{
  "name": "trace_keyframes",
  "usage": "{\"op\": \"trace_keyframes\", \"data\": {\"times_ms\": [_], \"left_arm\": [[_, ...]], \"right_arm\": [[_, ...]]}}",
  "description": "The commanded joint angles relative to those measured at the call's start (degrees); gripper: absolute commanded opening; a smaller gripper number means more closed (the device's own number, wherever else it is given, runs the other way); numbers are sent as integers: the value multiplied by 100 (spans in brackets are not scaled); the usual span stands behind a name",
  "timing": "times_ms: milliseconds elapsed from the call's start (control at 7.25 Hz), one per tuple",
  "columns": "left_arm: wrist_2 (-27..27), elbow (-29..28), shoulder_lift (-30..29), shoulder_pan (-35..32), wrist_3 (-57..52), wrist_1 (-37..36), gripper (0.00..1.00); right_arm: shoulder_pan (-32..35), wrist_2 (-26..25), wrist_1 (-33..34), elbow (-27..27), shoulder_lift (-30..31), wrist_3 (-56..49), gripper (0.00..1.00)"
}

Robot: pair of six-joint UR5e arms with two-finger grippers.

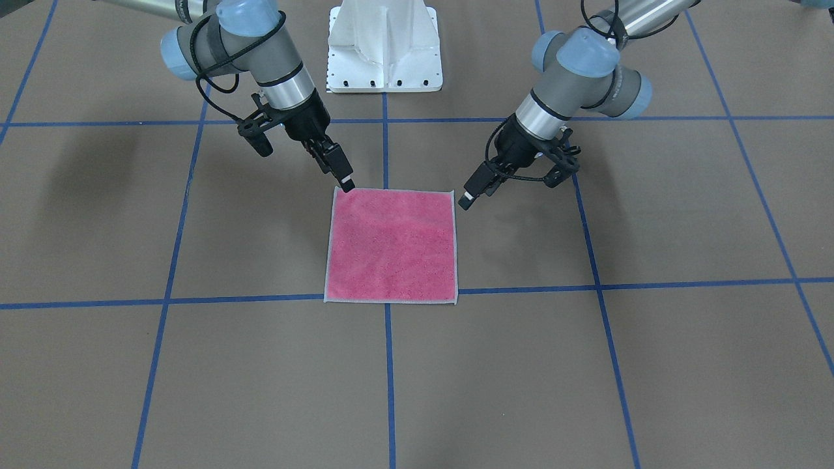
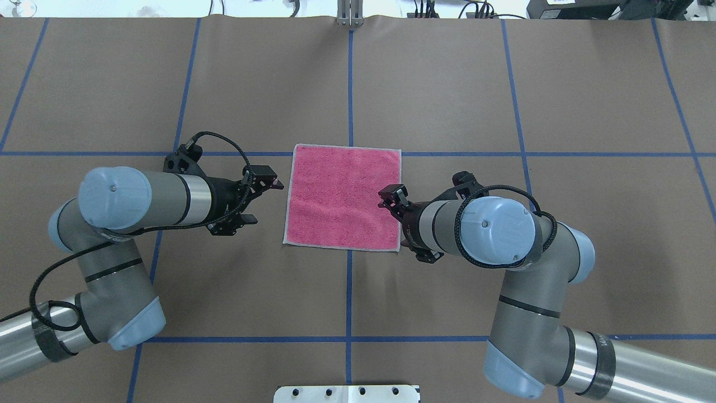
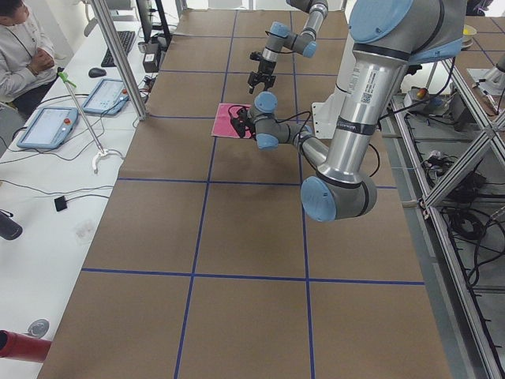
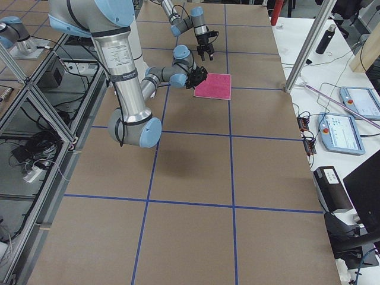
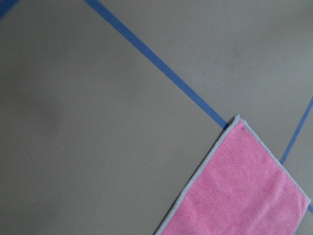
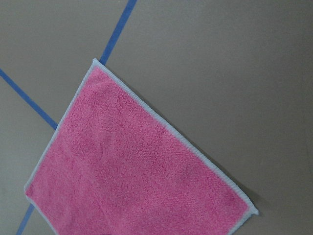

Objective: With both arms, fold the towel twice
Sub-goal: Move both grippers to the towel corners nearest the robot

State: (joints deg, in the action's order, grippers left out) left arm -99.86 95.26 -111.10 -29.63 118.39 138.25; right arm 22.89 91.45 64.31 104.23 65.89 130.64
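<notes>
- Bench (image 1: 195, 365): flat brown surface, marked into big squares by blue tape lines (image 1: 389, 365).
- Towel (image 1: 391, 246): lies flat and unfolded on the bench near the middle, pink side up, light grey border all round.
- The towel's edge farthest from the robot runs along a cross line; the centre line passes under it.
- White bolted pedestal (image 1: 384, 49): stands on the bench at the robot's side, on the centre line, well apart from the towel.
</notes>
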Motion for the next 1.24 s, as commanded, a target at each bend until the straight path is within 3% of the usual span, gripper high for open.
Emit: {"op": "trace_keyframes", "data": {"times_ms": [0,138,414,690,1103], "left_arm": [[239,-254,-201,369,-87,70,100],[231,-245,-184,388,-331,70,99],[239,-315,-131,511,-386,61,83],[248,-333,-148,572,-386,53,78],[248,-324,-157,555,-395,52,42]], "right_arm": [[-83,-257,-50,10,56,-572,98],[-92,-338,-50,36,65,-697,98],[-101,-339,-50,54,56,-707,98],[-101,-339,-50,54,56,-698,98],[-110,-339,-50,54,56,-698,98]]}}
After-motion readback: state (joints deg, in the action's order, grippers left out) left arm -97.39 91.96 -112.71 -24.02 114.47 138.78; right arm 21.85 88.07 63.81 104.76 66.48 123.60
